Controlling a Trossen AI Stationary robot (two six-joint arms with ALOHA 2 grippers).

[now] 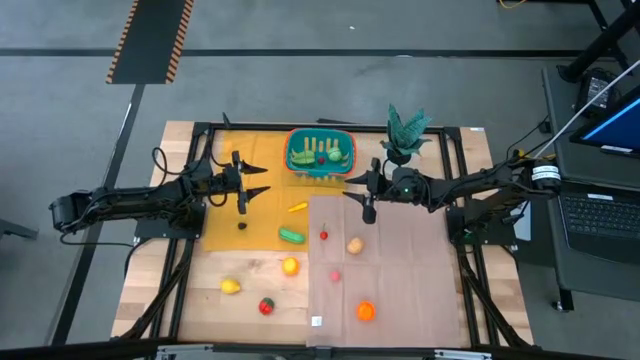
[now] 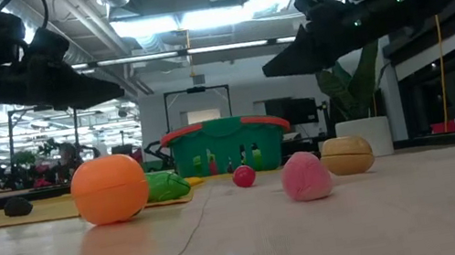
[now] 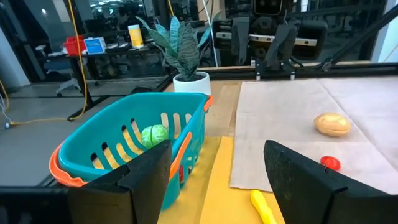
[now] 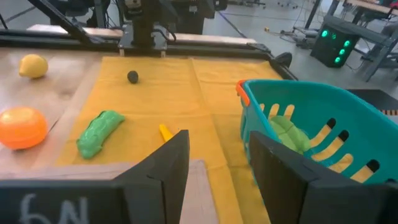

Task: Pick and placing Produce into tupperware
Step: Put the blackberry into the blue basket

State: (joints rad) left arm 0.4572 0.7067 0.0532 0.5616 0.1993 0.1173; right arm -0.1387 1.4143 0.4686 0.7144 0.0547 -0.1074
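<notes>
The tupperware (image 1: 320, 152) is a teal slotted basket with an orange rim, standing at the table's far middle. A green piece (image 3: 154, 135) and other produce lie inside it. Loose produce lies on the mats: a yellow piece (image 1: 297, 207), a green cucumber (image 1: 291, 236), a small red piece (image 1: 324, 235), a tan potato (image 1: 354, 245), two oranges (image 1: 290, 266) (image 1: 365, 311), a lemon (image 1: 231, 286), a red fruit (image 1: 266, 306) and a pink piece (image 1: 334, 275). My left gripper (image 1: 257, 183) hovers open to the basket's left. My right gripper (image 1: 352, 190) hovers open to its right. Both are empty.
A potted plant (image 1: 405, 130) stands right of the basket at the far edge. A yellow mat (image 1: 225, 235) covers the left middle and a brownish mat (image 1: 400, 270) the right. A small black piece (image 1: 241, 225) lies on the yellow mat. A white label (image 1: 316, 321) lies near the front edge.
</notes>
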